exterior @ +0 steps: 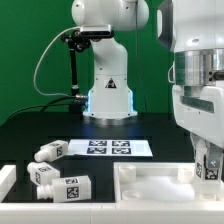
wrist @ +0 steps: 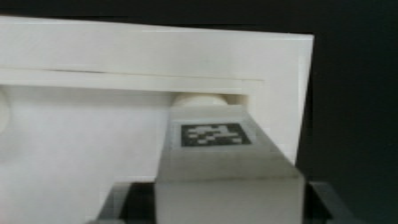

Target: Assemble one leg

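My gripper (exterior: 207, 160) is at the exterior view's right, shut on a white leg (exterior: 209, 170) with a square tag on its side. It holds the leg upright over the right corner of the wide white rimmed panel (exterior: 150, 190). In the wrist view the leg (wrist: 217, 150) sits between my dark fingers (wrist: 320, 203), gripper (wrist: 222, 208). Its far end meets the panel (wrist: 107, 90) by a corner, at a round spot (wrist: 205, 100). I cannot tell whether it is seated. Three more legs lie loose at the exterior view's left (exterior: 50, 151), (exterior: 42, 173), (exterior: 68, 187).
The marker board (exterior: 108, 148) lies flat mid-table in front of the robot's base (exterior: 108, 95). A white block (exterior: 8, 180) stands at the exterior view's left edge. A white cable hangs from the arm at the back left. The table is black.
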Tool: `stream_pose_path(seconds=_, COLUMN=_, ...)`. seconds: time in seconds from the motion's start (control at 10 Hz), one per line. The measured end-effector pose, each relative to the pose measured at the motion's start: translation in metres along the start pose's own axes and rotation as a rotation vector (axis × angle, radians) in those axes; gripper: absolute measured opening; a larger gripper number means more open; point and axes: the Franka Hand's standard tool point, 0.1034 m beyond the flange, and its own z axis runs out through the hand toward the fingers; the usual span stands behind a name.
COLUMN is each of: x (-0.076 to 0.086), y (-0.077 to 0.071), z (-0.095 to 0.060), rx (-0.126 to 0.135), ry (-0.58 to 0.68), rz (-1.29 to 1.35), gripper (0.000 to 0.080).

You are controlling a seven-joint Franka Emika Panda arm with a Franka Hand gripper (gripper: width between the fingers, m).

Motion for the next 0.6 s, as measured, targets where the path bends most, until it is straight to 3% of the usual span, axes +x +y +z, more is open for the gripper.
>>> stream_pose_path(seconds=0.1, x=0.0001, y=-0.0004, z=0.0007, rx=-0.002, ry=0.012, rz=-0.102, gripper=0.0376)
stream_pose_path(seconds=0.3, x=-0.0048, y=-0.0076, z=-0.0033, rx=-0.008, ry=0.036, rz=-0.565, gripper=0.0609)
stream_pose_path(seconds=0.6, x=-0.0069, y=-0.0076, z=-0.0032, rx=-0.011, ry=0.032, rz=-0.785, gripper=0.0641)
